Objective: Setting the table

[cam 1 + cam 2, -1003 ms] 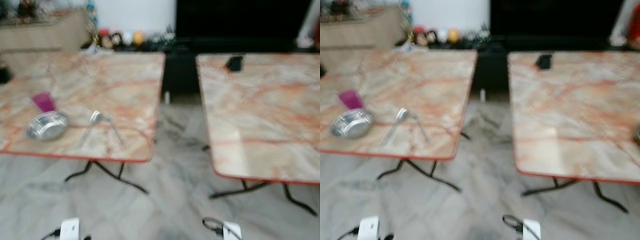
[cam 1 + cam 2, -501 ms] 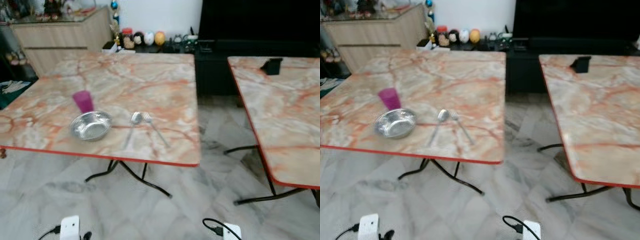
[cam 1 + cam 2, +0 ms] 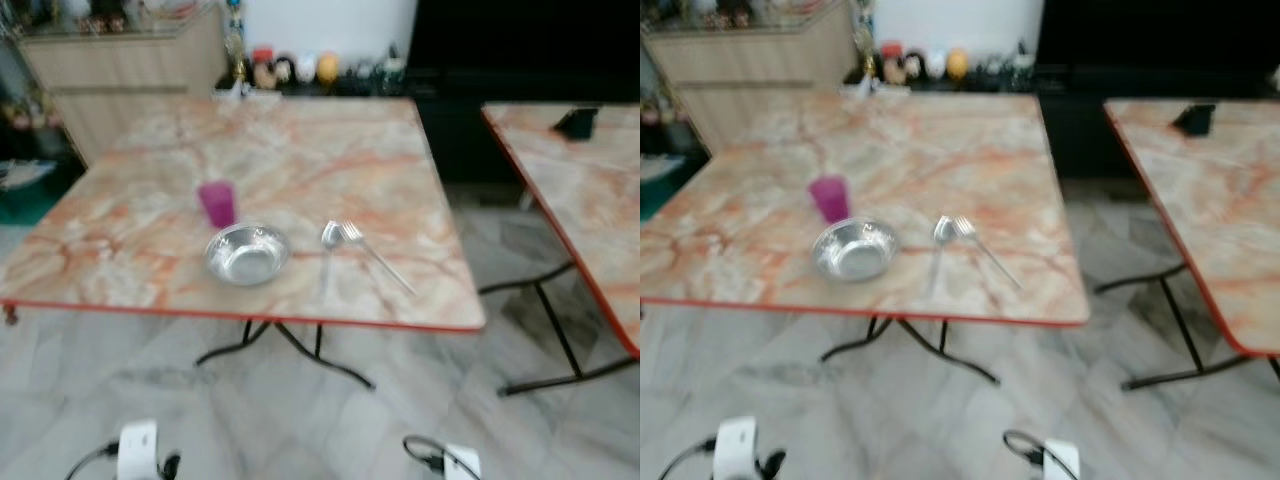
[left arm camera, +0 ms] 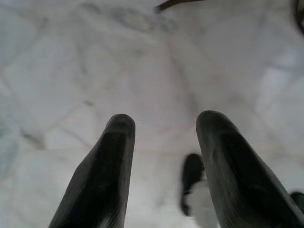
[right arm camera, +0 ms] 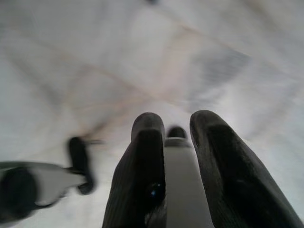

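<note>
A marble-patterned table (image 3: 300, 150) with a red rim stands in front of me. Near its front edge a purple cup (image 3: 217, 203) stands just behind a steel bowl (image 3: 247, 254). To the right of the bowl lie a spoon (image 3: 329, 247) and a fork (image 3: 376, 257), their heads close together. Both arms hang low over the floor. My left gripper (image 4: 164, 123) is open, with floor tiles and part of a black and white object between its fingers. My right gripper (image 5: 178, 118) is open by a narrow gap, through which a pale shape with a dark tip shows.
A second marble table (image 3: 590, 190) stands to the right and bears a small black object (image 3: 577, 122). A strip of tiled floor (image 3: 520, 290) separates the tables. A wooden cabinet (image 3: 120, 75) and a dark shelf with small ornaments (image 3: 300, 68) line the back wall.
The whole view has swung left, so the table with the bowl sits near the middle. The things on it keep their places. Both arms still hang.
</note>
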Motion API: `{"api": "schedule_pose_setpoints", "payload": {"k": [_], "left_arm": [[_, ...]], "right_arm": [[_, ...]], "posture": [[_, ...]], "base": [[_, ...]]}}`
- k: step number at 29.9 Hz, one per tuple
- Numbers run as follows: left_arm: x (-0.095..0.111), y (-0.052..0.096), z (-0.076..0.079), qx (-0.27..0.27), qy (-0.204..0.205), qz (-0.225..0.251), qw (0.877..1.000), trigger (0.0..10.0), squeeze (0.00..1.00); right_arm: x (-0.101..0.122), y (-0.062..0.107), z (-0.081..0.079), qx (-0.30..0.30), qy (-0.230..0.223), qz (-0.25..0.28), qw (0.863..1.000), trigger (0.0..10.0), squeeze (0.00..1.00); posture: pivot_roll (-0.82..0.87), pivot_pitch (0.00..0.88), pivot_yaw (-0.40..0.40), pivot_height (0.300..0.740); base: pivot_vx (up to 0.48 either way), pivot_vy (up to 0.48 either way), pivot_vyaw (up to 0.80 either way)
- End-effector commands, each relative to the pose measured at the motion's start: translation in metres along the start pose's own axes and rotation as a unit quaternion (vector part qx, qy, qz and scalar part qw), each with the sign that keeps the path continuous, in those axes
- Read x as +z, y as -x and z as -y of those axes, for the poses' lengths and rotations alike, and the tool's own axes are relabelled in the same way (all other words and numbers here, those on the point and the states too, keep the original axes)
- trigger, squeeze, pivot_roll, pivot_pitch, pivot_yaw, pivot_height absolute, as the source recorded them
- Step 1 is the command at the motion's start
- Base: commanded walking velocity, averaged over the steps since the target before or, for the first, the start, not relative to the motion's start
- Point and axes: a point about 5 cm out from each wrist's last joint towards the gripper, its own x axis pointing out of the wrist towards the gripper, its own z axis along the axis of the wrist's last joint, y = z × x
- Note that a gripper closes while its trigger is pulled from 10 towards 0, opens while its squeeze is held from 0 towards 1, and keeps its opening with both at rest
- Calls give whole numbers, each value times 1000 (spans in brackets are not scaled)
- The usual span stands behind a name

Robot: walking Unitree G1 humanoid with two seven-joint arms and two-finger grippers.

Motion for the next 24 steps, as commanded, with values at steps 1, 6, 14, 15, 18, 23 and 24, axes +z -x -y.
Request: {"api": "schedule_pose_setpoints", "payload": {"k": [1, 6, 14, 15, 18, 23, 24], "left_arm": [[18, -4, 7, -8, -3, 41, 999, 10000, 0], [59, -8, 13, -22, -18, 129, 991, 10000, 0], [135, 5, 32, -53, -55, 307, 949, 10000, 0], [146, 12, 35, -56, -58, 338, 938, 10000, 0], [150, 26, 38, -60, -56, 368, 926, 10000, 0], [145, 48, 40, -64, -49, 391, 917, 10000, 0], [146, 52, 41, -65, -48, 399, 913, 10000, 0]], "right_arm": [[-1, 0, 8, -9, 5, -1, 1000, 10000, 0], [0, 0, 9, -9, 10, -2, 1000, 10000, 0], [0, 0, 10, -10, 14, -3, 1000, 10000, 0], [0, 0, 10, -9, 15, -3, 1000, 10000, 0], [-1, 0, 10, -7, 17, -5, 1000, 10000, 0], [-1, 0, 10, -7, 18, -6, 1000, 10000, 0], [-1, 0, 10, -7, 19, -6, 1000, 10000, 0]], "posture": [[-6, 0, 12, 740], [5, 0, 5, 740], [12, 0, 4, 740], [15, 0, 8, 740], [17, 0, 10, 740], [23, 0, 8, 740], [30, 0, 6, 740]], "base": [[0, 0, 0], [0, 0, 0], [0, 0, 0], [0, 0, 0], [0, 0, 0], [0, 0, 0], [0, 0, 0]]}}
